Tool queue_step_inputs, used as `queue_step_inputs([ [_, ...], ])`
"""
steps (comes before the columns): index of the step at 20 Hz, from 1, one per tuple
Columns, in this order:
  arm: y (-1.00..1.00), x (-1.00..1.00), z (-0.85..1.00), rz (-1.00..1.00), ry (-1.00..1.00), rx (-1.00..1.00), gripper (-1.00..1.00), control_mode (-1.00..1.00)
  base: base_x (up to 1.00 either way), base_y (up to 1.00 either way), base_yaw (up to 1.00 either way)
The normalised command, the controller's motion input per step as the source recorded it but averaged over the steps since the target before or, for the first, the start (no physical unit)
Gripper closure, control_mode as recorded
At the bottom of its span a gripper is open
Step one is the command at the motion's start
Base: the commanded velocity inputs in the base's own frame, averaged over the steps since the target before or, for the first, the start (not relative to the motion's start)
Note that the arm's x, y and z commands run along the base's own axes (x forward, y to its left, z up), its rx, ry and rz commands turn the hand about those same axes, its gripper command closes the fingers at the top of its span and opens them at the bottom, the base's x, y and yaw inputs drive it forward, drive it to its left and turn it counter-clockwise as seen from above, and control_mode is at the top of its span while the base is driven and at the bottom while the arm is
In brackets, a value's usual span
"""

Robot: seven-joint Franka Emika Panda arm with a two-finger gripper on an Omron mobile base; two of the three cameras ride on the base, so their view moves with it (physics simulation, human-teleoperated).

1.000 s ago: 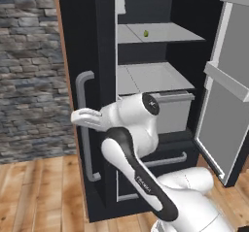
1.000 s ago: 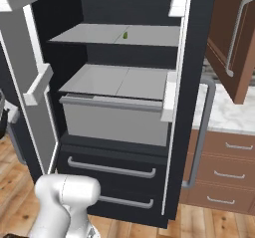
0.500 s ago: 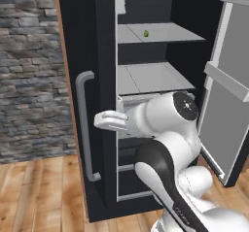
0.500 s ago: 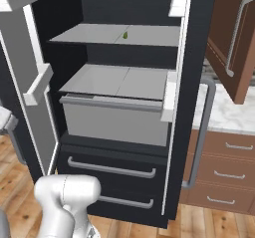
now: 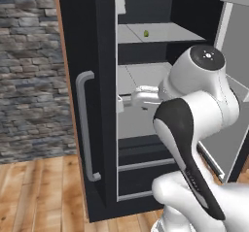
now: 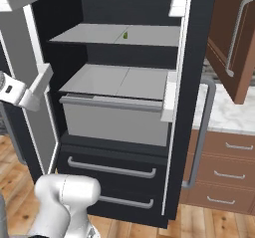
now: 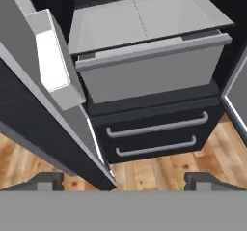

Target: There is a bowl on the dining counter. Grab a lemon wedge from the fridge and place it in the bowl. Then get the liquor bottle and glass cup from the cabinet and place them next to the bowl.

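With both doors of the fridge (image 6: 124, 132) standing open, the lemon wedge (image 6: 125, 34) sat alone on the upper grey shelf (image 6: 99, 35), a tiny yellow-green speck toward the front, while the gripper (image 7: 124, 180) hung low and empty, its jaws spread wide and its camera looking down on the pale crisper drawer (image 7: 154, 70) and the two dark bottom drawers (image 7: 159, 133). The step in hand appeared to be the reach for the wedge, and doing it well would likely have meant lifting the hand clear of the crisper's lid, passing between the door bins (image 7: 50, 61) without brushing them, and coming in level over the shelf so that the fingers straddled the fruit before closing gently, since so small a piece could easily be nudged away or pinched off-centre. No brand, label or lettering could be read anywhere on the appliance or the neighbouring brown cabinet (image 6: 234, 43).
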Motion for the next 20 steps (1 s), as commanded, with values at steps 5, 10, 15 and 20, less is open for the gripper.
queue_step_inputs([
  [5, -0.65, 0.01, -0.26, 0.01, 0.15, -0.29, -1.0, -1.0, 0.0, 0.0, 0.0],
  [10, -0.64, 0.06, -0.5, 0.12, 0.18, -0.03, -1.0, -1.0, 0.0, 0.0, 0.0],
  [15, -0.69, 0.09, -0.27, 0.15, 0.14, 0.0, -1.0, -1.0, 0.0, 0.0, 0.0],
  [20, -0.32, 0.0, -0.04, 0.09, 0.0, 0.0, -1.0, -1.0, 0.0, 0.0, 0.0],
])
